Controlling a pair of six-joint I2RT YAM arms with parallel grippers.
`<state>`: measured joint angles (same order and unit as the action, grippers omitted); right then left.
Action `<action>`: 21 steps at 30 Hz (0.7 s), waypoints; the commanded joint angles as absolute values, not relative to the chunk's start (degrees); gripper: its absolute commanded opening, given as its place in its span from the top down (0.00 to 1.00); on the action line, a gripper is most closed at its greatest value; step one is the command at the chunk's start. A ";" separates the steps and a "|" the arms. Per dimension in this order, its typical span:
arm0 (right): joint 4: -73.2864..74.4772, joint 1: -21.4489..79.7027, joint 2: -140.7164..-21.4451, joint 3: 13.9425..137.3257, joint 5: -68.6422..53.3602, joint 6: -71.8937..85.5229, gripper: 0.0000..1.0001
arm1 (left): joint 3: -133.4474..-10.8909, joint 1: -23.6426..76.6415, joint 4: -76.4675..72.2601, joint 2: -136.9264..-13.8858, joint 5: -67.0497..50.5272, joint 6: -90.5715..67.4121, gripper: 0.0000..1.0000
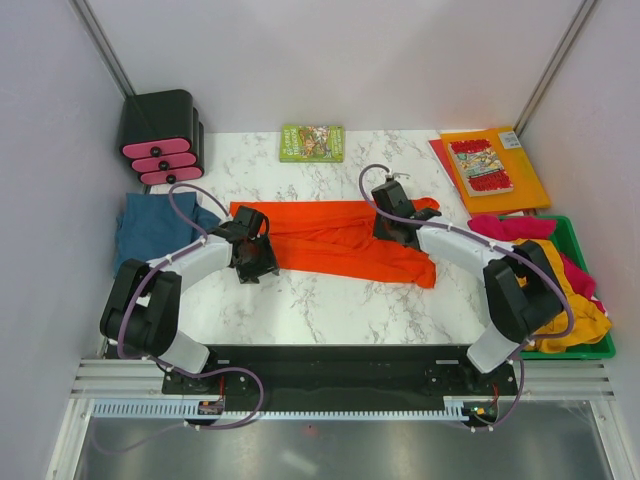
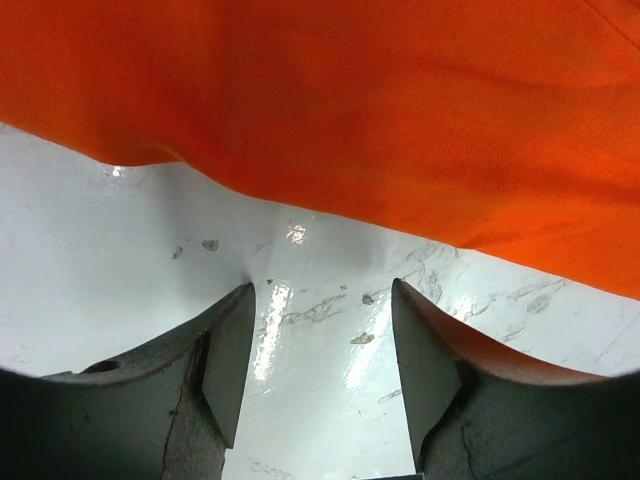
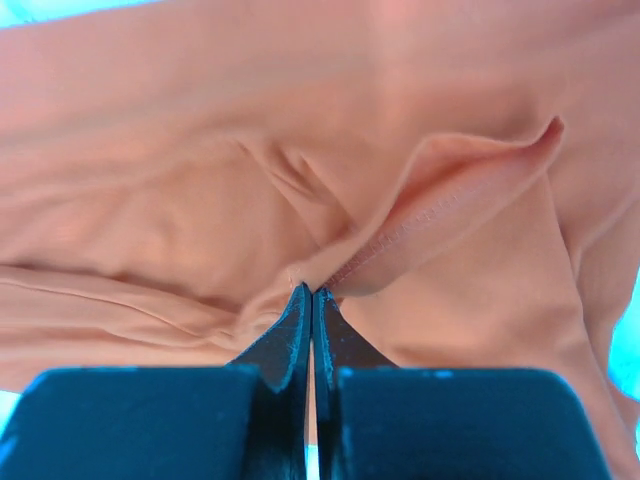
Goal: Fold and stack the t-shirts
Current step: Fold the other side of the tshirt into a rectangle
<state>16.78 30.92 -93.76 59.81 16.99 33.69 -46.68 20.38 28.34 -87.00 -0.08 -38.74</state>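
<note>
Across the middle of the marble table [image 1: 330, 310], seen from above, the orange-red t-shirt [image 1: 340, 240] lies as a long, crumpled band running left to right. The left gripper [image 1: 255, 262] sits at the shirt's left end. The right gripper [image 1: 392, 228] holds its right part, toward the far edge. A teal-blue t-shirt [image 1: 150, 225] is bunched at the table's left edge, beside the left arm. A black drawer unit [image 1: 160, 135] with pink drawer fronts stands at the far left corner. A green book [image 1: 312, 142] lies at the far edge, and an orange folder [image 1: 520, 185] carrying a comic book [image 1: 480, 165] lies at the far right corner. Along the right edge a green bin [image 1: 575, 351] holds a mustard-yellow t-shirt [image 1: 580, 320] and a magenta t-shirt [image 1: 510, 227], partly hidden by the right arm's elbow.

From the left wrist, the left gripper [image 2: 322, 290] stands with its jaws apart and only bare table between them. The orange-red t-shirt [image 2: 350, 100] has its edge just beyond the fingertips.

From the right wrist, the right gripper [image 3: 310, 295] has its jaws pressed together, pinching a fold of the orange-red t-shirt [image 3: 200, 200]. The cloth looks washed-out peach here and fills the view.
</note>
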 commanded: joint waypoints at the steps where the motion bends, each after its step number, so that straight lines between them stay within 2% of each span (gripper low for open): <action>1: 17.58 31.20 -97.55 66.09 18.63 31.29 1.00 | -47.64 20.57 26.89 -87.89 -1.05 -39.20 0.37; 6: 17.67 30.94 -105.00 73.10 18.37 29.36 1.00 | -47.29 20.57 26.89 -88.07 -0.88 -39.37 0.37; 8: 18.19 30.94 -107.74 75.66 17.93 28.39 0.95 | -47.20 20.48 26.81 -88.24 -0.88 -39.46 0.37; 9: 18.72 30.76 -109.67 78.28 18.36 28.30 0.80 | -47.20 20.57 26.72 -88.50 -0.97 -39.38 0.37; 11: 19.16 30.85 -109.69 79.45 20.37 28.30 0.66 | -47.20 20.65 26.81 -88.51 -1.05 -39.46 0.37; 12: 19.07 30.85 -108.03 79.63 21.17 28.39 0.54 | -47.20 20.65 26.72 -88.42 -0.88 -39.46 0.36; 15: 19.07 30.85 -103.21 79.37 22.32 27.95 0.37 | -47.55 20.57 26.72 -87.63 -0.18 -39.20 0.33; 19: 20.30 31.55 -96.78 75.42 22.15 27.42 0.32 | -48.34 20.57 26.72 -86.05 -0.18 -39.02 0.32; 20: 20.30 31.90 -95.64 72.45 21.63 27.68 0.33 | -48.95 20.57 26.81 -85.44 1.30 -39.02 0.32; 21: 20.22 32.08 -93.80 70.86 20.32 28.21 0.41 | -49.22 20.65 26.63 -85.08 2.10 -39.02 0.32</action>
